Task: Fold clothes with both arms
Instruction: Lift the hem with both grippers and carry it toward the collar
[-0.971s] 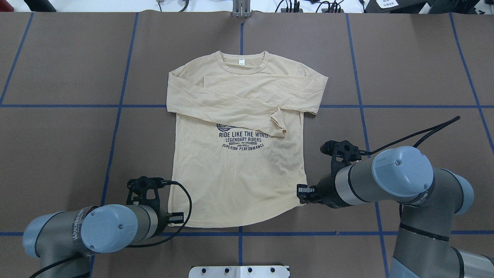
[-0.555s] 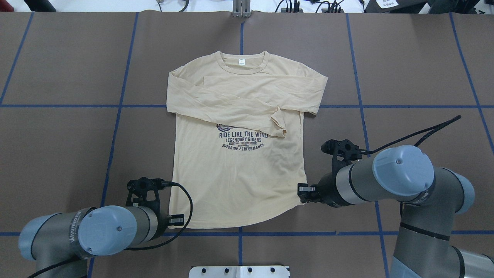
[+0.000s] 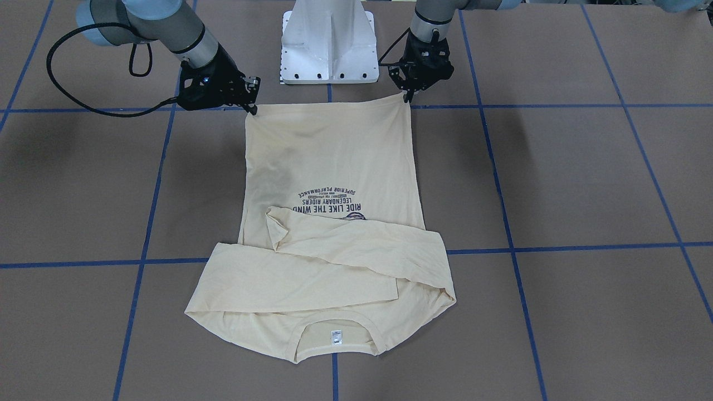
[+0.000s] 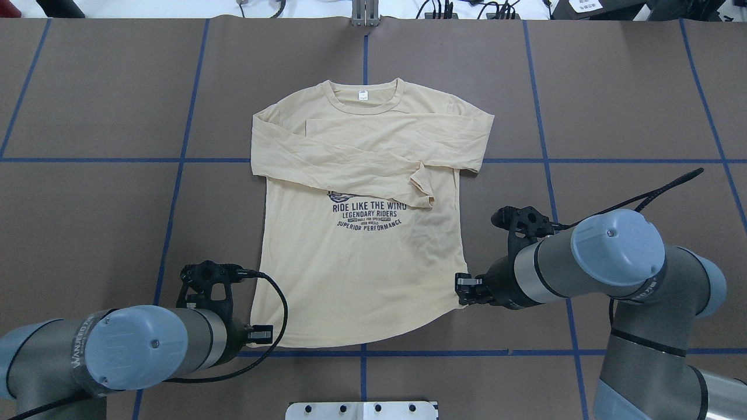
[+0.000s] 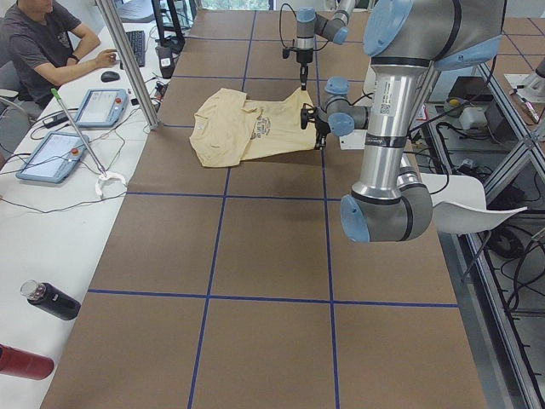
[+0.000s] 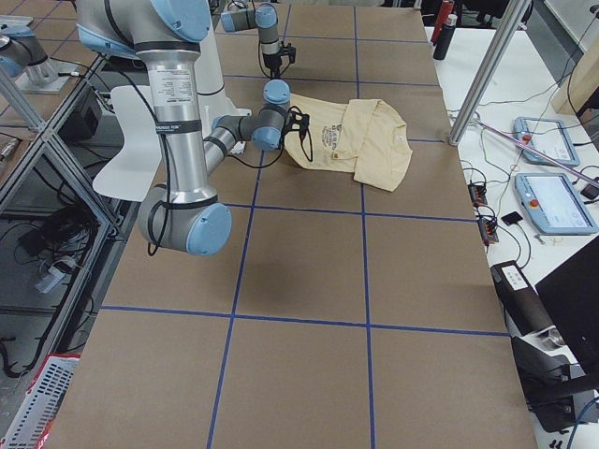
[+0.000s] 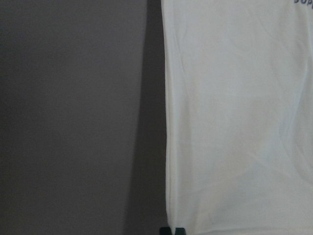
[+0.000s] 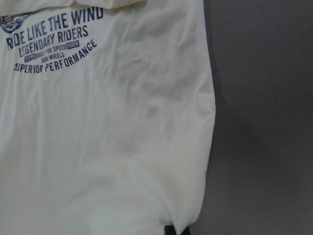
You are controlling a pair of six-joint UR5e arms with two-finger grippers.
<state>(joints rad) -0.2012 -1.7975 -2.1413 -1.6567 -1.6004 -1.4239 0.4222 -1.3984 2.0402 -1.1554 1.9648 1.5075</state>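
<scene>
The cream long-sleeved T-shirt (image 4: 362, 274) lies on the brown table with its hem lifted, collar and white neck label at the far side, both sleeves folded across the chest above the navy print. My left gripper (image 4: 259, 335) is shut on the hem's left corner; in the front view (image 3: 408, 97) that corner is drawn to a point at its fingers. My right gripper (image 4: 464, 290) is shut on the hem's right corner, seen in the front view (image 3: 253, 108). Each wrist view shows cloth (image 7: 234, 122) (image 8: 98, 147) running down to the fingertips at the bottom edge.
The white pedestal base (image 3: 330, 44) stands just behind the hem, between the arms. Blue tape lines cross the table. An operator (image 5: 43, 43) sits at a side desk with tablets, and two bottles (image 5: 51, 300) stand on that desk.
The left gripper has risen, and the right one has hardly moved. The hem's left corner has come up with the left gripper.
</scene>
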